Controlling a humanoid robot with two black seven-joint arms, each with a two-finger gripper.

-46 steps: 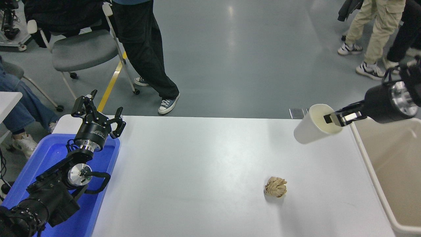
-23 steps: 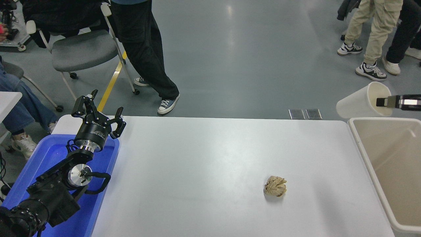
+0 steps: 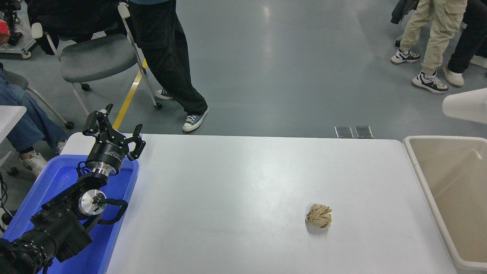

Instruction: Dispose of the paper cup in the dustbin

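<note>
The white paper cup [image 3: 466, 106] shows only in part at the right edge, lying sideways in the air above the far end of the dustbin [image 3: 420, 173]. The dustbin is a beige bin with a thick white rim, standing against the table's right side. My right gripper is out of view past the right edge, so what holds the cup is hidden. My left gripper [image 3: 113, 127] is parked at the lower left over the blue tray, fingers spread open and empty.
A crumpled brown paper ball [image 3: 319, 215] lies on the white table [image 3: 243, 190] right of centre. A blue tray [image 3: 57, 179] sits at the left edge under the left arm. People's legs and a grey chair [image 3: 97, 57] are beyond the far edge.
The cup has moved right and upward, from over the table's far right corner to above the dustbin. The right gripper has left the picture. The left arm has not moved.
</note>
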